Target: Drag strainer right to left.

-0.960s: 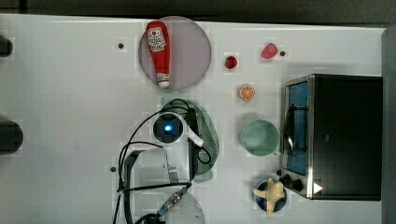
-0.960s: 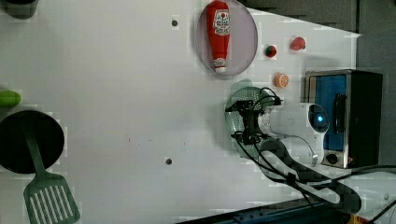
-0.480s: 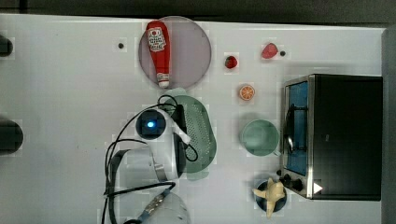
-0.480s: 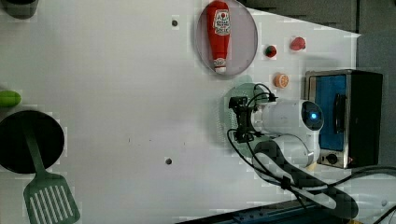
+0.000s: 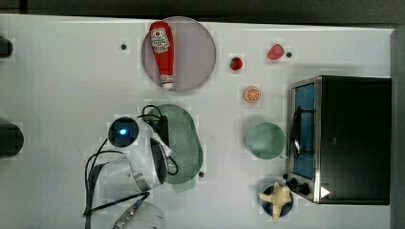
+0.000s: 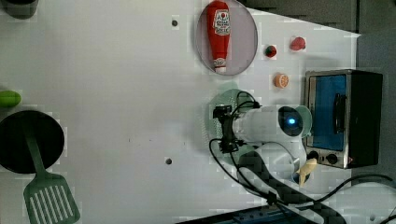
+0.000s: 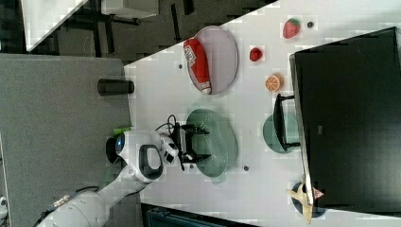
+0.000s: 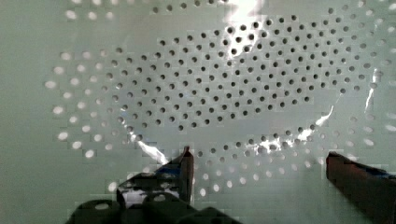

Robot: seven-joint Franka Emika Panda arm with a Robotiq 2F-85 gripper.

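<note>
Ketchup bottle (image 5: 161, 53) lies on one plate (image 5: 193, 52); one strainer (image 5: 184, 138) holds only the spread-open gripper (image 7: 195, 144).

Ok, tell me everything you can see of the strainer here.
The strainer is a pale mint-green oval, plastic-looking, its inside dotted with small holes. It sits upright on the white table, below the plate in the top view, left of the round bowl. The open gripper reaches inside it; contact is unclear.

Glossy perforated plastic strainer (image 8: 224, 93), matt white table (image 5: 71, 81), shiny metal-trimmed oven (image 5: 305, 138).
</note>
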